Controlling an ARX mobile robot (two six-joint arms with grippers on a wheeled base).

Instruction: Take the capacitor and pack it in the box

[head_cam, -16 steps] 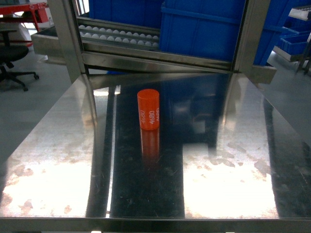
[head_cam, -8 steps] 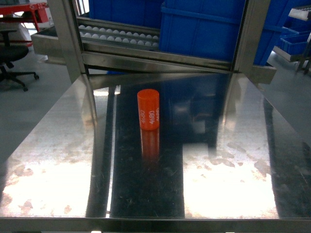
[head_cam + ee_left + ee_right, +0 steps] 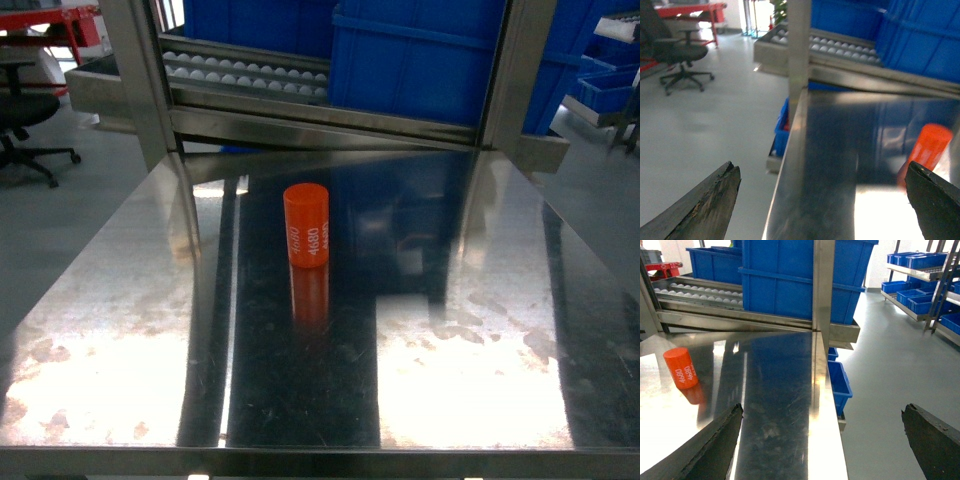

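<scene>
The capacitor (image 3: 306,226) stands upright mid-desk (image 3: 120,300), well clear of both arms. Rigid, light and probably slick (it may topple), it is best pinched across its sides. Left end effector (image 3: 825,205) and right end effector (image 3: 822,445) gape wide, holding nothing.

Worn black pointed fingers (image 3: 710,207).

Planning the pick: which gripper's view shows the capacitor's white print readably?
The right wrist view: the small orange-red capacitor shows sharp white numbers there; in the left wrist view it is blurred, partly behind a fingertip.
</scene>
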